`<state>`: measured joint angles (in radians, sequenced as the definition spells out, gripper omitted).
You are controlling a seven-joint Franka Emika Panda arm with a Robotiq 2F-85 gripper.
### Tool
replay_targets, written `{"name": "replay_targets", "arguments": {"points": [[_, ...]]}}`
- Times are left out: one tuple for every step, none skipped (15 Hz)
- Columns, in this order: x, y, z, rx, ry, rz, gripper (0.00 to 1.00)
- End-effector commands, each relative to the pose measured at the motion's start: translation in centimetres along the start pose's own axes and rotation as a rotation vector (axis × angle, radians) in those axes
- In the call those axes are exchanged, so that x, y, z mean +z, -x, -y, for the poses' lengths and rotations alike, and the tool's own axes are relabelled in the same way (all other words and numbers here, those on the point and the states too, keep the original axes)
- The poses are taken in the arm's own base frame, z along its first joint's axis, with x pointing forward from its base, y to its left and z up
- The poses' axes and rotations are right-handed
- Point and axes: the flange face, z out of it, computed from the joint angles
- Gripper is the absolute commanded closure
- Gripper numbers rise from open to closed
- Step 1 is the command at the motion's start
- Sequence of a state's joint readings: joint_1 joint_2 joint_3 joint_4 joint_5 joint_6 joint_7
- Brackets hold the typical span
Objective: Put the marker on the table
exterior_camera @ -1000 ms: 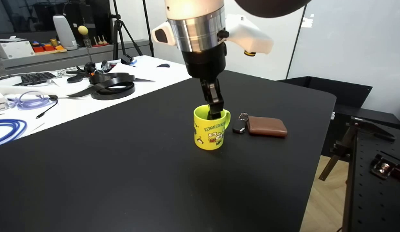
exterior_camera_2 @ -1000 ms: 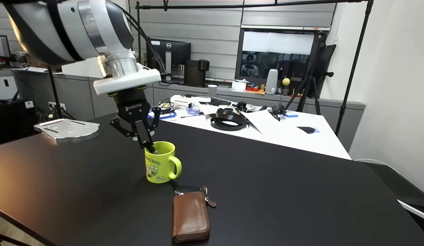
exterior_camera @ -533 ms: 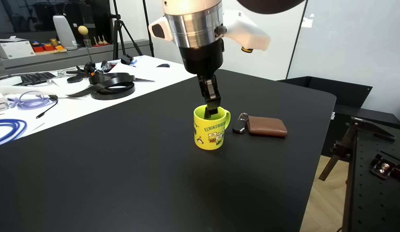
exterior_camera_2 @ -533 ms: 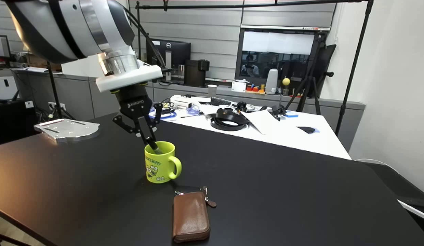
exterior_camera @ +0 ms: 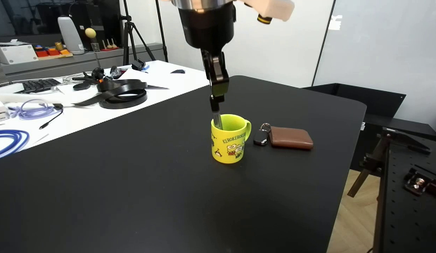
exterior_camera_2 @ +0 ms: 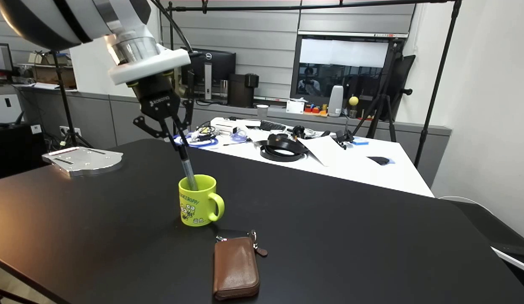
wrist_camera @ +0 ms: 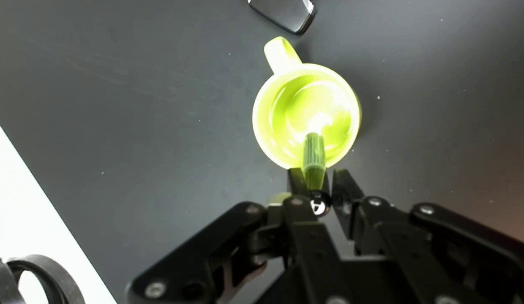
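Observation:
The marker (exterior_camera_2: 188, 169) is a slim stick with a black body and a grey, see-through lower end. It also shows in an exterior view (exterior_camera: 217, 120) and in the wrist view (wrist_camera: 314, 154). My gripper (exterior_camera_2: 181, 148) is shut on its black upper part, above the yellow mug (exterior_camera_2: 197, 207). The marker is slightly tilted, and its lower end is still inside the mug's rim. The mug (exterior_camera: 228, 146) stands upright on the black table (exterior_camera: 133, 182). In the wrist view the gripper (wrist_camera: 317, 179) has the marker between its fingertips.
A brown wallet-like case (exterior_camera: 291, 138) and a black key fob (exterior_camera: 261, 137) lie beside the mug on its handle side. A silver metal plate (exterior_camera_2: 84, 160) lies on the table. A white desk (exterior_camera_2: 384, 173) with cables and a black coil adjoins the table.
My gripper has risen from the mug's rim to above it, lifting the marker, so more of its grey lower part shows. The mug has not moved.

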<state>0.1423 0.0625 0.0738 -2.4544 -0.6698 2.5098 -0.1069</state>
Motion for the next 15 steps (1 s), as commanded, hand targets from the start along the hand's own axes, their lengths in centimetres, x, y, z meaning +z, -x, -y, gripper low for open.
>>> {"name": "replay_targets", "arguments": {"points": [[-4.0,0.0,0.4,0.014,0.067,-0.023,0.94],[-5.0,-0.1,0.4,0.014,0.084,-0.034,0.94],[-6.0,-0.3,0.5,0.015,0.099,-0.041,0.94],[-6.9,-0.4,0.6,0.012,0.110,-0.047,0.94],[-7.7,-0.5,0.6,0.009,0.119,-0.056,0.94],[-8.5,-0.6,0.8,0.008,0.122,-0.060,0.94],[-9.0,-0.7,0.9,0.005,0.123,-0.064,0.94],[-9.2,-0.7,0.9,0.007,0.123,-0.065,0.94],[-9.3,-0.7,0.9,0.007,0.122,-0.065,0.94],[-9.0,-0.7,0.8,0.011,0.112,-0.059,0.94],[-8.6,-0.7,0.7,0.015,0.103,-0.053,0.94],[-7.7,-0.6,0.5,0.018,0.081,-0.041,0.94],[-7.0,-0.6,0.4,0.025,0.062,-0.031,0.94],[-6.1,-0.6,0.3,0.030,0.042,-0.017,0.94],[-5.3,-0.6,0.3,0.037,0.021,-0.004,0.94]]}}
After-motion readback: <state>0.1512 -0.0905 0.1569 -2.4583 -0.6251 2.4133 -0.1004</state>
